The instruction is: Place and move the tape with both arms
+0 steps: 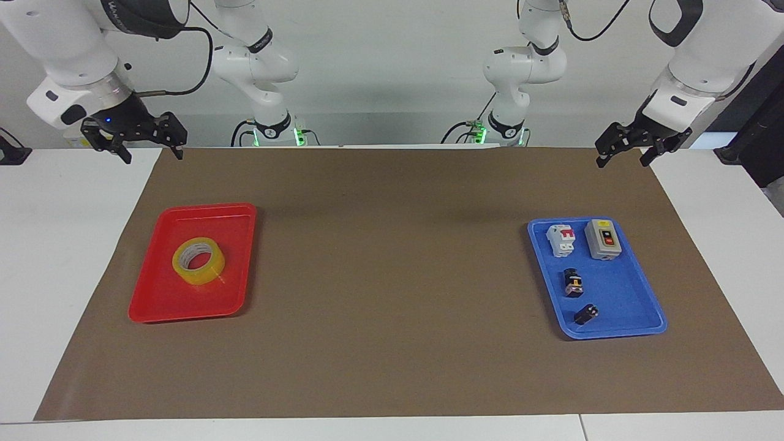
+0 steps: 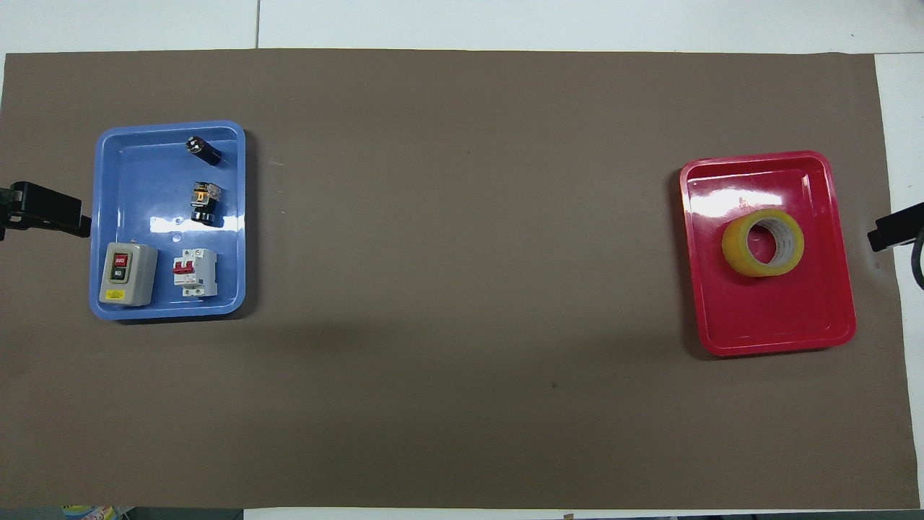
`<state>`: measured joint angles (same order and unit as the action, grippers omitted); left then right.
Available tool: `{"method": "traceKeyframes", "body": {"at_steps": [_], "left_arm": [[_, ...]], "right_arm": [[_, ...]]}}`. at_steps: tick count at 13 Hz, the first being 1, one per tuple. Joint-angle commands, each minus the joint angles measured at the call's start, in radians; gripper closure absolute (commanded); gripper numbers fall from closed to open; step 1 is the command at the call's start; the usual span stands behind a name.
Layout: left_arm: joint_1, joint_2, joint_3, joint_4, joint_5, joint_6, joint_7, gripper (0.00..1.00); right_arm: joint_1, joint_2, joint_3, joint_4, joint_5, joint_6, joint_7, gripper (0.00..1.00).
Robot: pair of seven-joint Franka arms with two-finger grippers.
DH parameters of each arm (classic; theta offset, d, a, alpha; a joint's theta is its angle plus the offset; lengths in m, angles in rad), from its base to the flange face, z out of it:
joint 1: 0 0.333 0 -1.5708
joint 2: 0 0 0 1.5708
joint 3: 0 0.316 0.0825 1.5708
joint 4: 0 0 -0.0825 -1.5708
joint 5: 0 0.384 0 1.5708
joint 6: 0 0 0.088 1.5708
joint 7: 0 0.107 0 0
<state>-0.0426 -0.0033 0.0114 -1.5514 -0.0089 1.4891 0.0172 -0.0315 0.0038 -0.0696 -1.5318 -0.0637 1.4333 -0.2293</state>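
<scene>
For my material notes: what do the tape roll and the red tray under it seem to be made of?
Tape: translucent yellow plastic film wound on a pale core, likely cardboard; the tray's red shows faintly through its wall. Red tray: probably moulded plastic, glossy, with bright glare on its floor in the overhead view.

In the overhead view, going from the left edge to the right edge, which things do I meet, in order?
left gripper → blue tray holding the grey switch box, then the circuit breaker → bare brown mat → red tray holding the tape → right gripper
</scene>
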Motion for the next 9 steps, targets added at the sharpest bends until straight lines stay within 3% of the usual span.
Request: {"method": "traceKeyframes", "body": {"at_steps": [1, 9], "left_arm": [[0.004, -0.024, 0.001, -0.029, -0.013, 0.008, 0.003, 0.0], [0.006, -0.024, 0.001, -0.029, -0.013, 0.008, 0.001, 0.0]], "right_arm": [[-0.013, 0.004, 0.005, 0.007, 0.009, 0.025, 0.004, 0.0], [-0.014, 0.004, 0.002, 0.005, 0.016, 0.027, 0.004, 0.0]]}}
